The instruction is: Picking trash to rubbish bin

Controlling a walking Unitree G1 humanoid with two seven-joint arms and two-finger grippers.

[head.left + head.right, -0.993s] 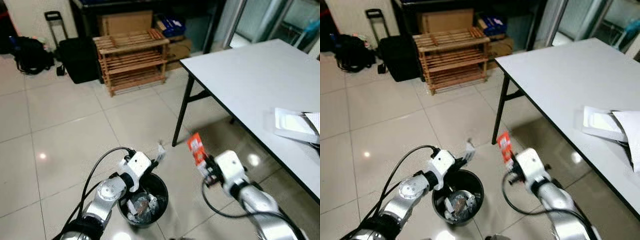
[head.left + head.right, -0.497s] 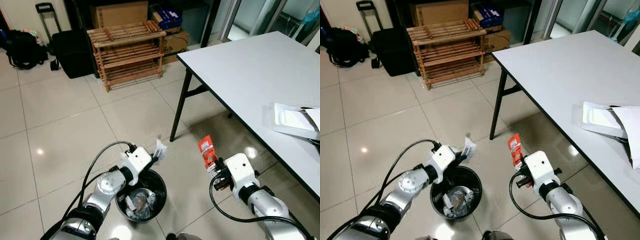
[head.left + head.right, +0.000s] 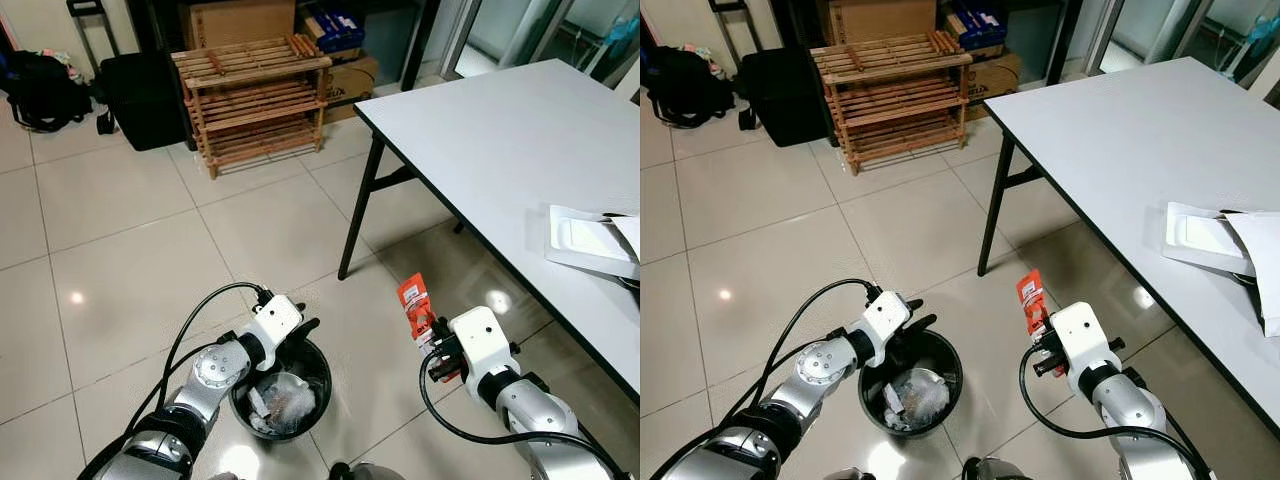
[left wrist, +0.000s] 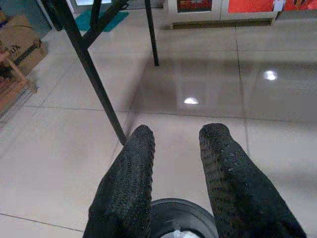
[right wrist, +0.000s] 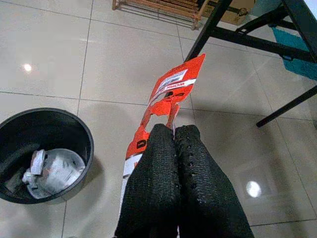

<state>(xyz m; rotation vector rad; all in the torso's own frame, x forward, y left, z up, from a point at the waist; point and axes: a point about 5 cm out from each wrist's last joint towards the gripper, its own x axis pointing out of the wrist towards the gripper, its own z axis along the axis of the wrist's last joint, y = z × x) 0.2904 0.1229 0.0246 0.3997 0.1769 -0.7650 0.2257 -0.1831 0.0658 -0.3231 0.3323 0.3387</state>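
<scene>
left gripper (image 3: 303, 332) hangs over the rim of the round black plastic rubbish bin (image 3: 318, 364) on the tiled floor, fingers spread, holding nothing. right gripper (image 5: 174, 136) sits just right of the bin, fingers pinching an upright torn orange-red plastic wrapper (image 3: 414, 306). crumpled trash (image 3: 908, 391) lies inside

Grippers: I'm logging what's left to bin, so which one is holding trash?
The right gripper, shut on the orange wrapper; the left gripper is open over the bin.

White table (image 3: 520, 150), wooden rack (image 3: 255, 100), black suitcase (image 3: 135, 95), cardboard boxes (image 3: 240, 20)
</scene>
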